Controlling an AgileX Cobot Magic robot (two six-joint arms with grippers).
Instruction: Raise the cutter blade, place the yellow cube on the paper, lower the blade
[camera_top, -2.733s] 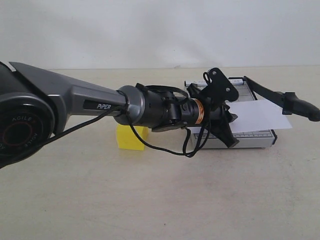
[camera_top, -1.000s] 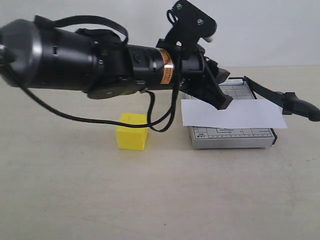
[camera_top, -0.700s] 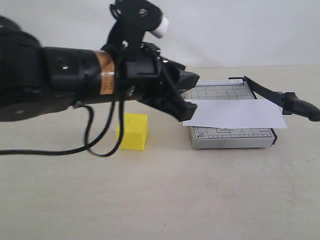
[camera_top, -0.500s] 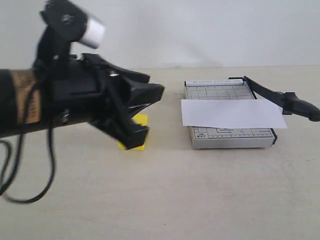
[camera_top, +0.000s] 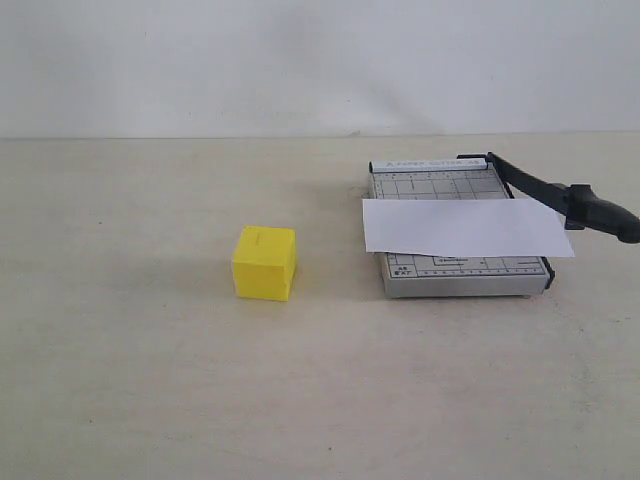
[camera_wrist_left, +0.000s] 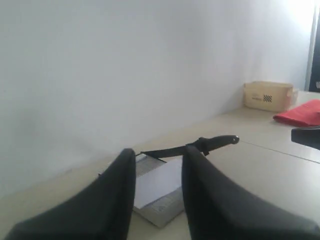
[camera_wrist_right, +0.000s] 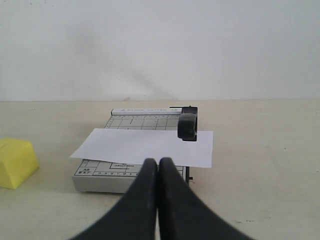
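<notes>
The big black arm that filled the left of the outside view a moment ago has gone from it. The cube, the paper and the cutter lie where they lay before.

There is one yellow cube (camera_top: 265, 263). It sits flat on the desk (camera_top: 150, 380), to the left of the cutter and apart from it, with only bare desk between them. There is one paper (camera_top: 465, 227), a white sheet. It lies across the grey cutter board (camera_top: 460, 275), and both its ends stick out past the board's sides. There is one cutter blade (camera_top: 560, 197). It starts at the back right corner of the board and slants up a little, and its fat black handle hangs out past the board on the right. The blade crosses over the right end of the paper.

There are two grippers. The left gripper (camera_wrist_left: 159, 152) is up in the air and looks toward the cutter. Its jaws stand a little apart with nothing between them. The right gripper (camera_wrist_right: 158, 162) points at the front of the cutter. Its jaws are pressed together and hold nothing.

Far off on the desk, the left wrist view shows one cardboard box (camera_wrist_left: 267, 95) and one red cloth (camera_wrist_left: 300, 112).
</notes>
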